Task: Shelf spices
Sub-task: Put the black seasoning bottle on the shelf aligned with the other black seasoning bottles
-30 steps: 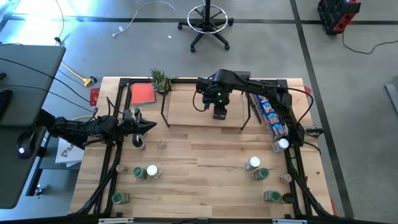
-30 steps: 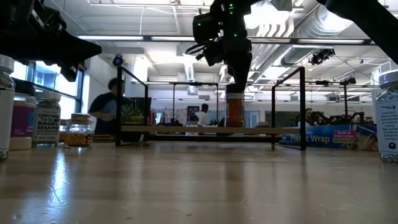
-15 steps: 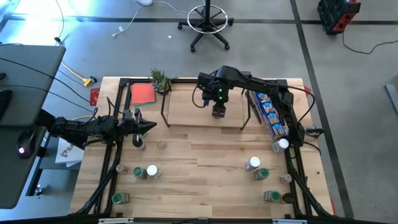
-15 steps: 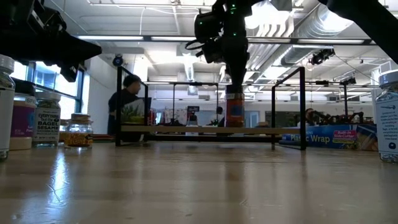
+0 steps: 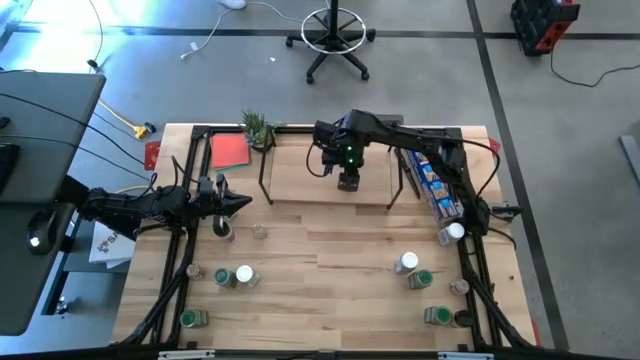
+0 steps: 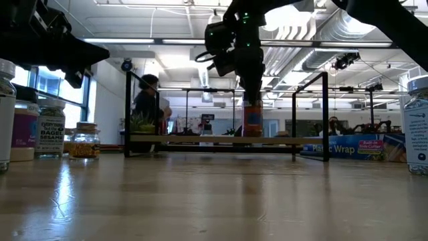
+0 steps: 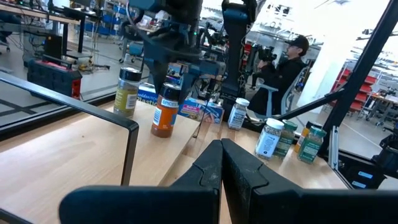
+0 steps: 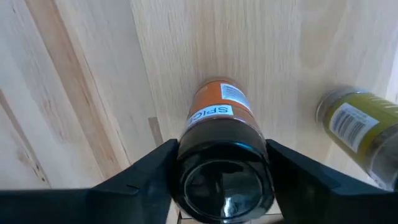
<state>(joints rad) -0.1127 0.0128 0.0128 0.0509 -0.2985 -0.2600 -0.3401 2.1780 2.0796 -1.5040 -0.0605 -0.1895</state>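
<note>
Jar in hand: orange spice jar [image 8: 219, 118] with black lid, upright on the shelf [image 5: 300, 180] along the table's far edge, a yellow-green jar [image 8: 354, 127] just beside it.
My right gripper [image 5: 348, 180]: fingers flank the lid; whether they grip or have let go, I cannot tell.
Step, as I judge it: setting the jar down.
Doing it well: open fully, lift straight up, avoid nudging the neighbour.
My left gripper [image 5: 240, 203]: clenched, empty, waiting near the table's left edge.
Remaining stock: jars [image 5: 232, 276] along both sides of the table's near half.
</note>
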